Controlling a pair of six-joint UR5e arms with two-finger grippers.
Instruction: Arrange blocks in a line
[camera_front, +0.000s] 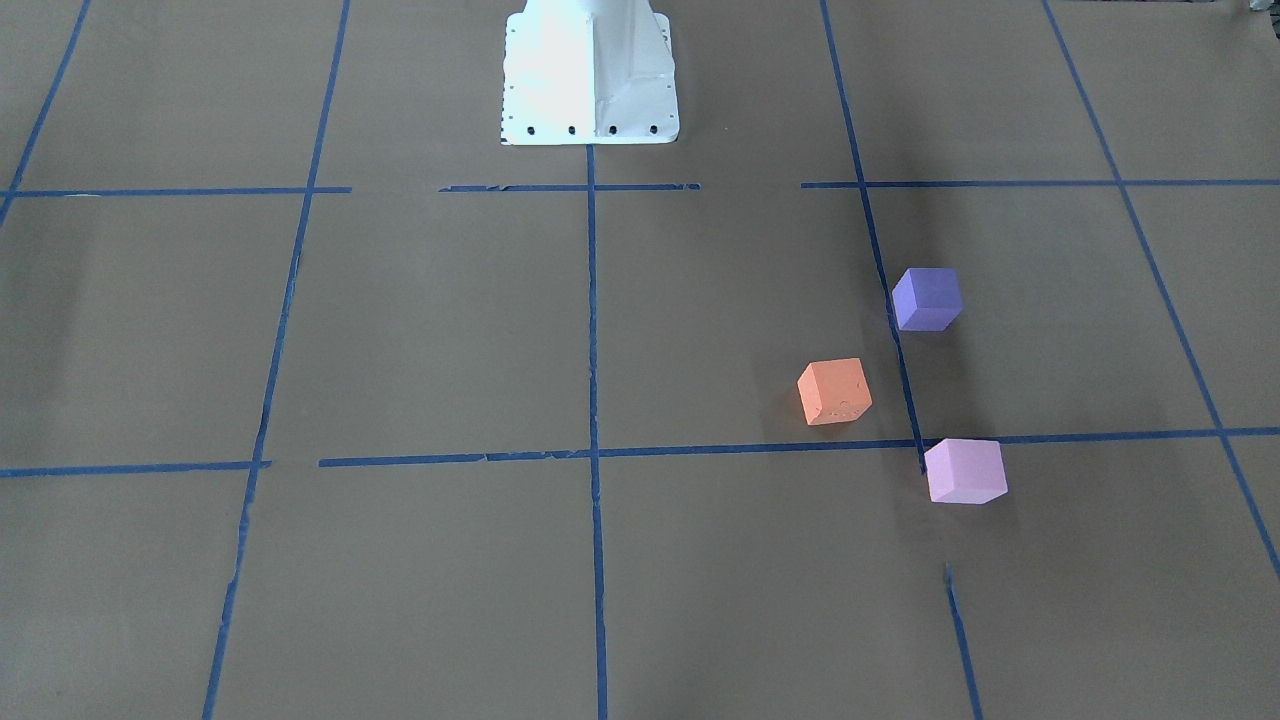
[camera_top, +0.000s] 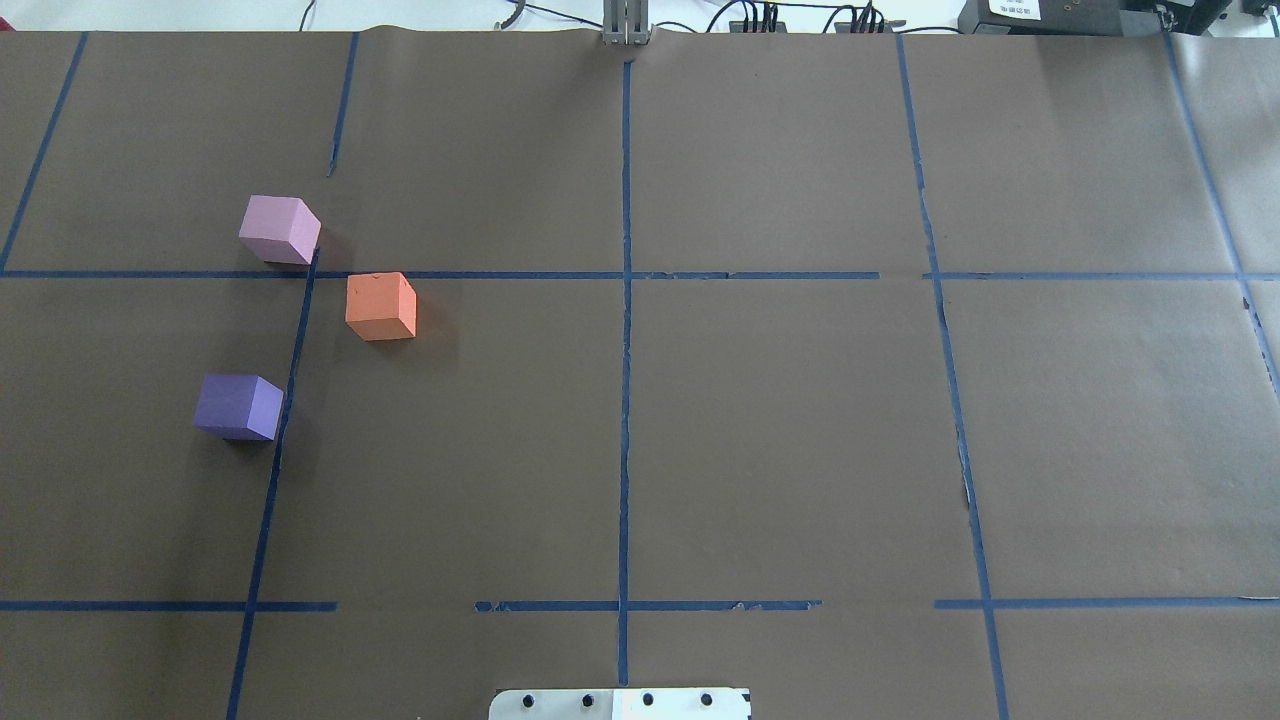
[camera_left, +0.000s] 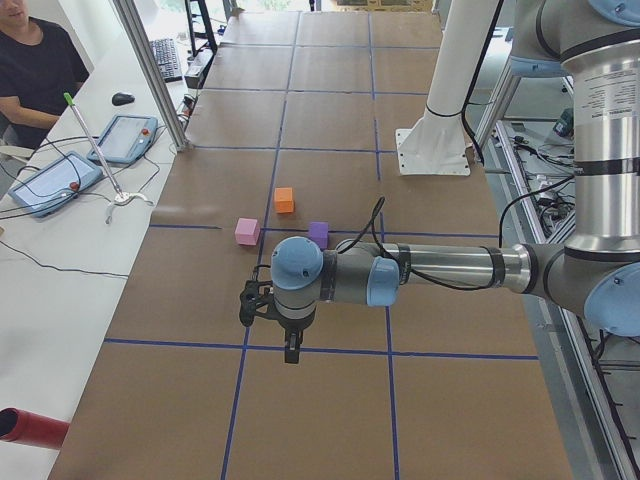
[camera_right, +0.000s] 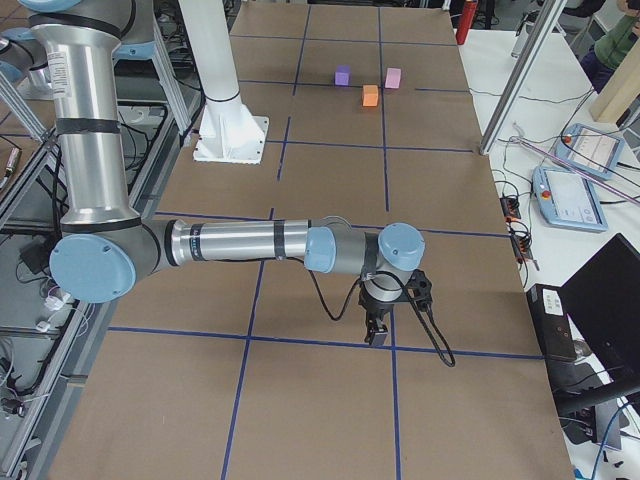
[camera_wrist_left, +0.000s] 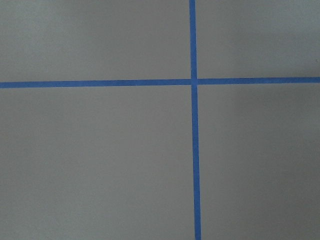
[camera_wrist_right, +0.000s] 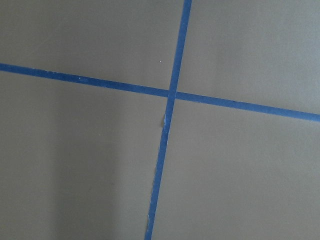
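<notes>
Three cubes sit apart on my left half of the brown table. The orange block (camera_top: 380, 306) lies between and a little inward of the pale pink block (camera_top: 279, 229), which is farther from me, and the dark purple block (camera_top: 238, 406), which is nearer. They also show in the front view: the orange block (camera_front: 834, 391), the purple block (camera_front: 927, 298), the pink block (camera_front: 964, 470). My left gripper (camera_left: 290, 350) shows only in the left side view, pointing down, well short of the blocks. My right gripper (camera_right: 378, 335) shows only in the right side view. I cannot tell whether either is open or shut.
Blue tape lines (camera_top: 625, 300) divide the brown table into squares. My white base (camera_front: 590, 70) stands at the table's near edge. A person (camera_left: 30, 70) and tablets (camera_left: 125, 138) are at a side desk. Both wrist views show only tape crossings.
</notes>
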